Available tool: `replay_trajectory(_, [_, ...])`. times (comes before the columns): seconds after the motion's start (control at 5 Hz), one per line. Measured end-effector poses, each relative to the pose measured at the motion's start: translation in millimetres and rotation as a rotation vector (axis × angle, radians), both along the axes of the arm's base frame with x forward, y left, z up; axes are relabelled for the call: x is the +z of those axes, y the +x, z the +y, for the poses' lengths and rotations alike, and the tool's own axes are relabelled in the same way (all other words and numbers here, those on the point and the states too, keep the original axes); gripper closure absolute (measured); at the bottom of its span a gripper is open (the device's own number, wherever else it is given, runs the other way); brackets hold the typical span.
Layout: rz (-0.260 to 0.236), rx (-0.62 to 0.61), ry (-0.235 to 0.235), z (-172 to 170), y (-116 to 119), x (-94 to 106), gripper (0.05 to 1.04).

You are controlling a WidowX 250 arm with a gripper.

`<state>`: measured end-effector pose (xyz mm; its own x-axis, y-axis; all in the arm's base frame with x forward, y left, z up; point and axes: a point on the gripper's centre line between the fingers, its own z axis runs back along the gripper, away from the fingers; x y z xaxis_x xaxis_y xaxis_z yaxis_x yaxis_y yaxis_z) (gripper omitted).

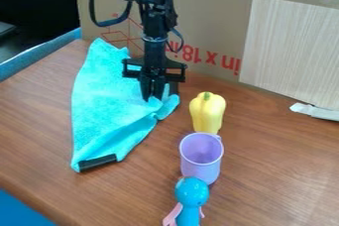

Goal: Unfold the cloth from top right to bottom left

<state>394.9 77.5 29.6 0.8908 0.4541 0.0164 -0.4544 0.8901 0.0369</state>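
Camera view: cloth [106,101] runs lengthwise top to bottom

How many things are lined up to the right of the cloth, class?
3: the yellow pepper at the back, the purple cup in the middle, the blue toy in front.

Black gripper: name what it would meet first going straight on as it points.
Most likely the turquoise cloth, right below the gripper; they may already touch, but depth is unclear here.

We see a turquoise cloth [106,103] with a black strip [97,163], a yellow pepper [207,112], a lilac cup [201,169], a blue-and-pink toy [192,193] and a brown wood-grained bench [278,175].
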Motion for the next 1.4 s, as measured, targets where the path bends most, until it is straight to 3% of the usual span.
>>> replay_trajectory(0.2, [0.029, -0.004, -0.077, 7, -8, 1.1, 1.004])
replay_trajectory(0.4, [0.017, -0.024, -0.218, 27, -16, 17.7, 1.017])
replay_trajectory(0.6, [0.008, -0.037, -0.310, 43, -28, 26.3, 1.020])
replay_trajectory(0.8, [-0.006, -0.059, -0.354, 50, -35, 34.0, 1.020])
replay_trajectory(1.2, [-0.013, 0.026, -0.348, 68, -61, 43.1, 1.021])
replay_trajectory(1.4, [0.025, 0.081, -0.289, 79, -71, 38.0, 1.021])
